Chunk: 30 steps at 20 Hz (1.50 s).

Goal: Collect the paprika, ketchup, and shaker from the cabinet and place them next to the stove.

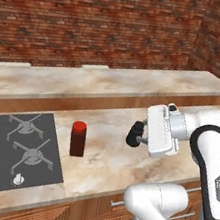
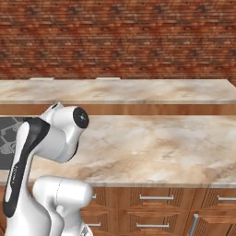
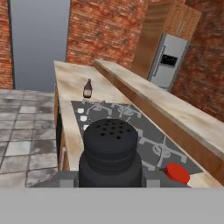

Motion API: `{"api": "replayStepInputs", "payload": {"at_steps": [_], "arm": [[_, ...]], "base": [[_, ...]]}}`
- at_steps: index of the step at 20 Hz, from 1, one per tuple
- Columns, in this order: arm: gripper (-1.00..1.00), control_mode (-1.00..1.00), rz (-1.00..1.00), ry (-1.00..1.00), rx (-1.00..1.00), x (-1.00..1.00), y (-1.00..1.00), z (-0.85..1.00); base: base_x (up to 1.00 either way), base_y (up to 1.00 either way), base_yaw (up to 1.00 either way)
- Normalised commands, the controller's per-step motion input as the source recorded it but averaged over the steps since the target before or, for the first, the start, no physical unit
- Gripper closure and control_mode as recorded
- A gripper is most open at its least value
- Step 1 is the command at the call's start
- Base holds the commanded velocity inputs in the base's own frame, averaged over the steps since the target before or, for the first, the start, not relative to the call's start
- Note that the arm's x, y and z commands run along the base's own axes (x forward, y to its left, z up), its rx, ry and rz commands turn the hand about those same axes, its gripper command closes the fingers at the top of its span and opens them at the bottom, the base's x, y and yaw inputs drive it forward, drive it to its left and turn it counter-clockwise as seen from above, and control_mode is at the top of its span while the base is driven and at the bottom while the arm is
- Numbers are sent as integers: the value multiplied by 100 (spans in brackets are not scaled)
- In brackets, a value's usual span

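The two-finger gripper (image 1: 134, 135) is clamped on the small all-black shaker (image 3: 110, 153) with its perforated narrower top, held roughly upright above the marbled beige counter (image 1: 111, 147), to the right of the stove. To the left of the hand, the squarish dark red-brown paprika jar with a bright red cap (image 1: 78, 138) stands upright on the counter just beside the right edge of the flat dark grey gas stove (image 1: 14, 149). The dark brown ketchup bottle with a slim neck (image 3: 87, 89) stands on the counter on the far side of the stove from the paprika, and beyond it the hand view shows a grey refrigerator (image 3: 168, 61) against the brick wall.
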Motion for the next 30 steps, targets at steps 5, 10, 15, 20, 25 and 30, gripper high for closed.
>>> {"api": "replayStepInputs", "payload": {"at_steps": [5,10,15,20,25,30], "arm": [[100,-100,20,6,-11,0,44,-54],[100,-100,34,0,0,-1,13,-49],[100,-100,36,1,5,-3,0,-41],[100,-100,21,4,1,5,17,-40],[100,-100,9,1,0,14,21,-38],[100,-100,1,0,0,8,4,-33]], "base": [[0,0,0],[0,0,0],[0,0,0],[0,0,0],[0,0,0],[0,0,0]]}}
